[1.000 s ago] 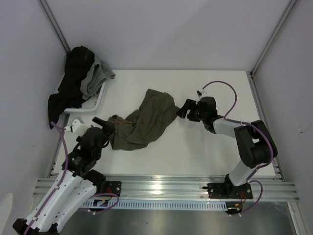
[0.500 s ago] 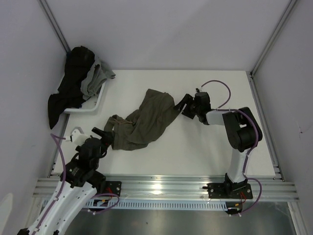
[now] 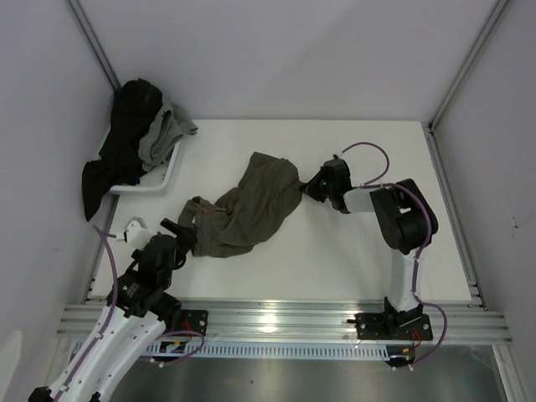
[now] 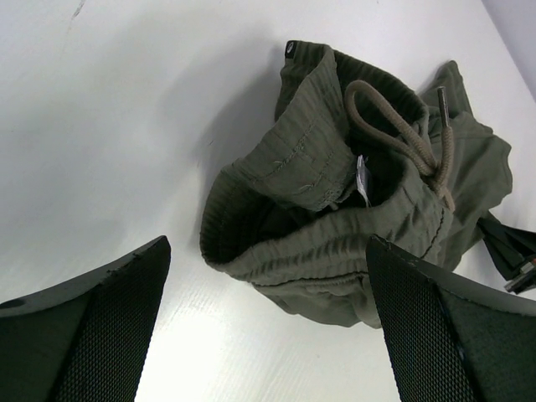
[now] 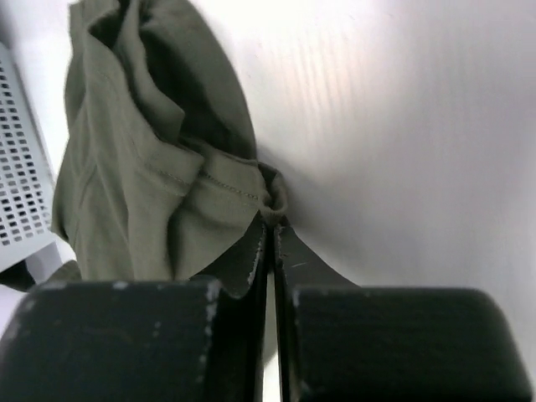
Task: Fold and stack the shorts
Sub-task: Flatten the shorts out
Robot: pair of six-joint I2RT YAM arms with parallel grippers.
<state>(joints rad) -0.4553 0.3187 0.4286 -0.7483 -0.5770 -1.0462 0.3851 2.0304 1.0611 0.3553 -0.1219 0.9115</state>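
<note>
The olive-green shorts (image 3: 251, 201) lie crumpled across the middle of the table, waistband toward the left. My right gripper (image 3: 308, 186) sits low at their right edge, and in the right wrist view it (image 5: 270, 222) is shut, with the hem corner of the shorts (image 5: 142, 193) pinched at its fingertips. My left gripper (image 3: 180, 233) stands open just short of the waistband end. In the left wrist view the waistband of the shorts (image 4: 327, 243) and the drawstring (image 4: 402, 134) lie ahead of the wide-apart fingers (image 4: 100, 327), untouched.
A white basket (image 3: 170, 167) at the back left holds a heap of dark and grey clothes (image 3: 130, 134), some hanging over its side. The perforated strip along the table's front edge shows in the right wrist view. Grey walls close in on the table on three sides.
My right gripper slid left to the shorts' edge and closed on the hem. My left arm drew back a little toward the near left, still open.
</note>
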